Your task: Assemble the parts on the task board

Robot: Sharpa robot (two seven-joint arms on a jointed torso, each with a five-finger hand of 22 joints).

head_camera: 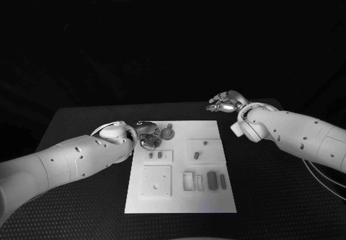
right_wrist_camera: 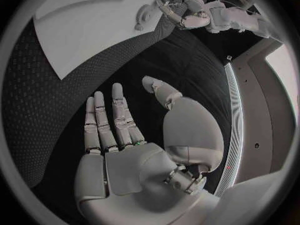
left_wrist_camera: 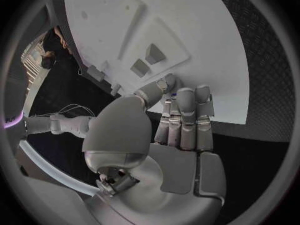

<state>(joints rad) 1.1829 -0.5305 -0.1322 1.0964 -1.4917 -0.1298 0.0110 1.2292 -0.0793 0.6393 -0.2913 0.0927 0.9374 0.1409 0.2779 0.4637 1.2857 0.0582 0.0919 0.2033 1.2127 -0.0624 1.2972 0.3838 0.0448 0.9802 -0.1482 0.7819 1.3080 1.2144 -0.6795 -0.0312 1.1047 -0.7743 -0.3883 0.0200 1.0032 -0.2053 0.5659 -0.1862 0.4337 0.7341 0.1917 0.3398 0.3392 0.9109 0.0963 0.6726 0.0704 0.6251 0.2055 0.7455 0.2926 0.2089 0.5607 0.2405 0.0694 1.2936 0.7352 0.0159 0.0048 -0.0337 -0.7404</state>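
— How was the light?
— Dim. The room was black beyond the table (head_camera: 86, 120); the task board (head_camera: 180, 200) and my arms shone pale.
— Any glare?
— A bright glint on the right hand (head_camera: 225, 103), and sheen on the left hand (head_camera: 146, 134).
— The wrist views?
— Fisheye: the board's edges bowed, and the rims went dark.

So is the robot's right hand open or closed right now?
Open: the right hand has its fingers stretched apart, holding nothing, above the black table.

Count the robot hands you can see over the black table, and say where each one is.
2. The left hand is over the task board's far left corner; the right hand hangs open beyond the board's far right corner, above the table.
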